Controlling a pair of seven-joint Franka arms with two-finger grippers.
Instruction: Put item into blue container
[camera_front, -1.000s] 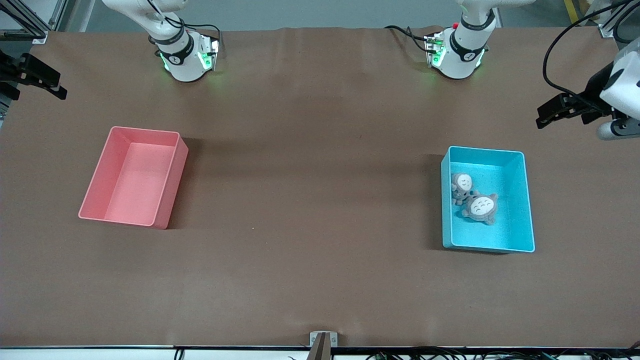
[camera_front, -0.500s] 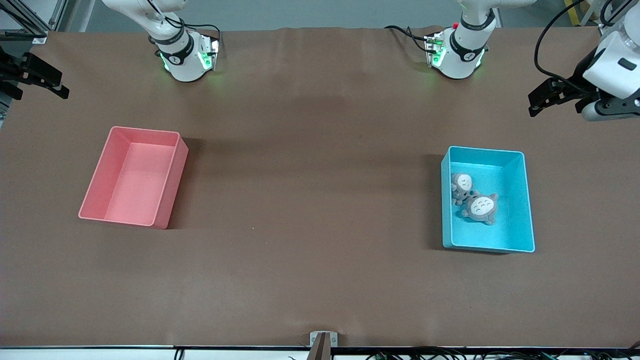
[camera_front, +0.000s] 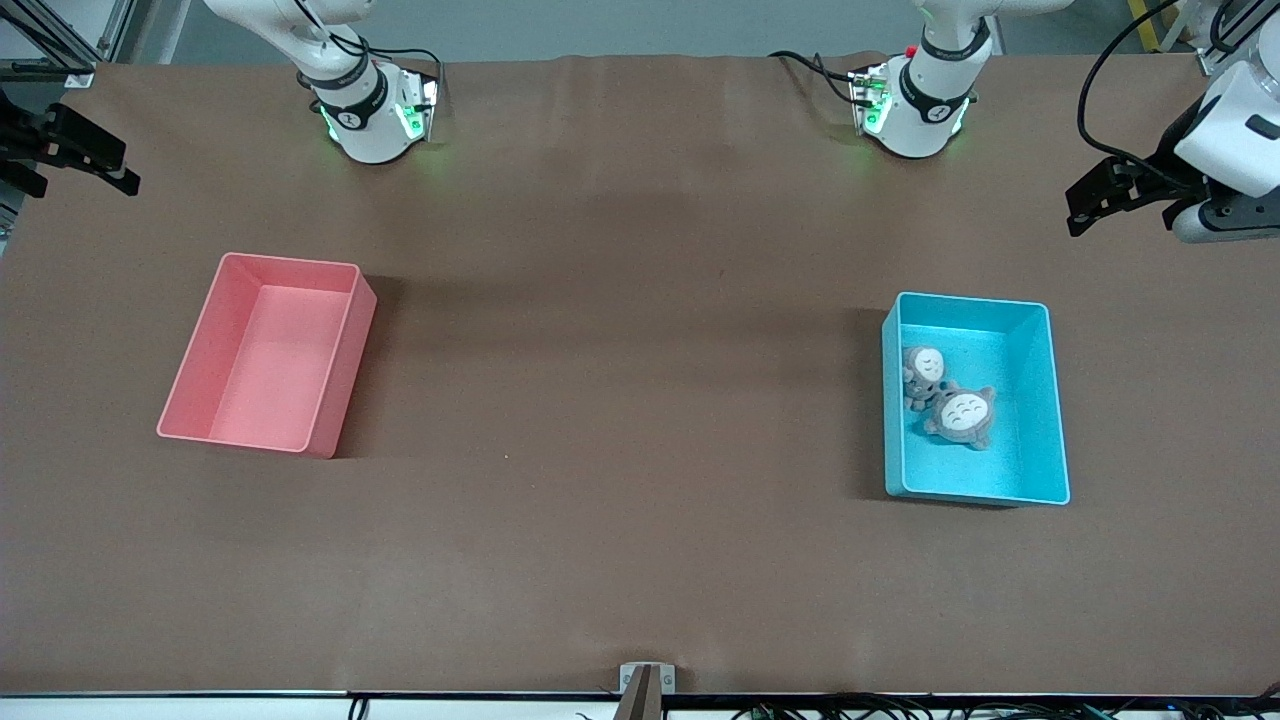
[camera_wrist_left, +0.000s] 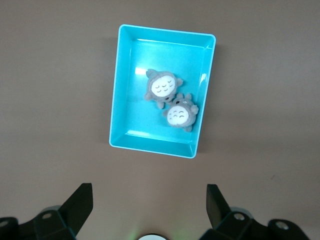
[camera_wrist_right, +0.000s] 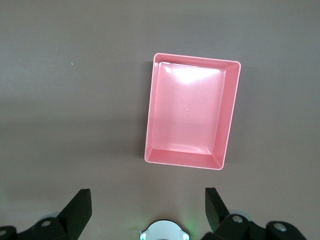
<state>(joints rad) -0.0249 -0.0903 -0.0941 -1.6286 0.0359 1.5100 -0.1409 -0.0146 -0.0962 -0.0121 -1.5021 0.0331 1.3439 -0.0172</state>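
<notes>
- Front view: a brown table (camera_front: 620, 560) fills the frame, with the two arm bases along the top edge. The blue container (camera_front: 1046, 400) sits at centre right of the frame, toward the left arm's end of the table. Two grey plush toys lie inside it, touching each other: the smaller plush toy (camera_front: 922, 372) against the container's wall toward the table's middle, the larger plush toy (camera_front: 962, 416) just beside it and nearer the camera. A pink container (camera_front: 340, 375) sits at centre left of the frame, toward the right arm's end; nothing shows inside it. The left gripper (camera_front: 1092, 208) hangs at the upper right edge of the frame, over bare table. The right gripper (camera_front: 75, 160) hangs at the upper left edge.
- Left wrist view: the blue container (camera_wrist_left: 116, 100) lies in the upper middle of the frame, with both toys inside. The left gripper (camera_wrist_left: 150, 210) shows at the bottom edge, its fingers (camera_wrist_left: 80, 202) spread wide apart and holding nothing.
- Right wrist view: the pink container (camera_wrist_right: 227, 125) lies in the middle of the frame. The right gripper (camera_wrist_right: 148, 210) shows at the bottom edge, its fingers (camera_wrist_right: 79, 205) spread wide apart and holding nothing.
</notes>
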